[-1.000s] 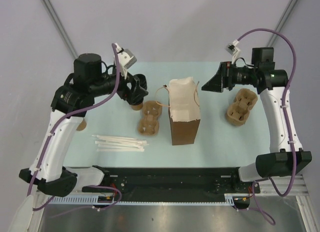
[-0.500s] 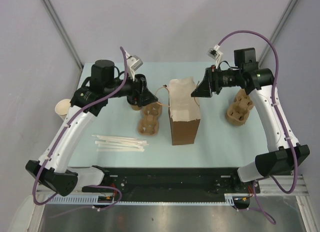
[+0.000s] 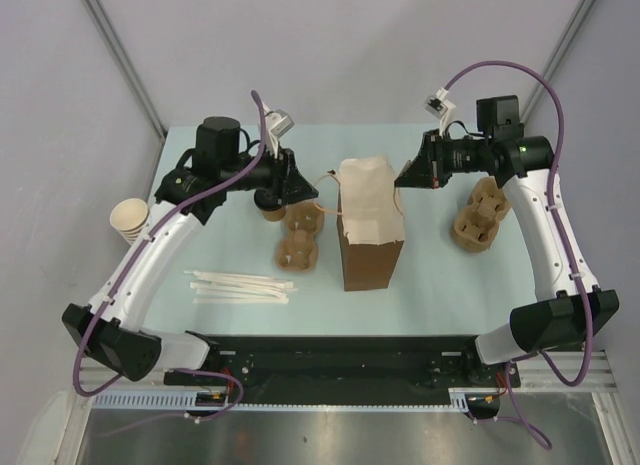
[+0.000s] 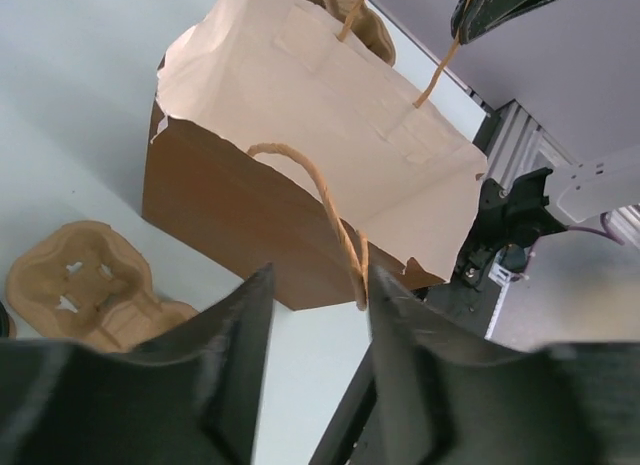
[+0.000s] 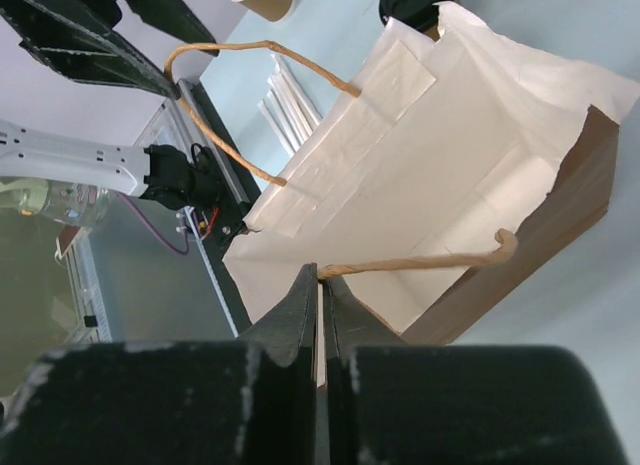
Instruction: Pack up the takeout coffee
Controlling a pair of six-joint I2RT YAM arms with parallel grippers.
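Observation:
The brown paper bag point(image 3: 370, 230) stands open mid-table, pale inside point(image 5: 450, 175). My right gripper point(image 3: 400, 178) is shut on the bag's right rope handle point(image 5: 420, 262), pinched at the fingertips point(image 5: 320, 273). My left gripper point(image 3: 312, 192) is at the bag's left handle point(image 4: 322, 197). Its jaws are apart point(image 4: 320, 275), and the rope runs down between them against the right finger. The takeout coffee point(image 3: 272, 214), a small kraft cup, sits below the left gripper and is only partly covered by it. A round black top point(image 5: 415, 3) shows past the bag in the right wrist view.
One pulp cup carrier point(image 3: 300, 240) lies left of the bag and another point(image 3: 480, 217) lies under the right arm. White paper-wrapped sticks point(image 3: 240, 285) lie near the front left. A stack of cream cups point(image 3: 130, 220) sits at the table's left edge.
Both arms swung in toward the bag. The right gripper went from wide open to shut on the right handle. The left jaws narrowed around the left handle.

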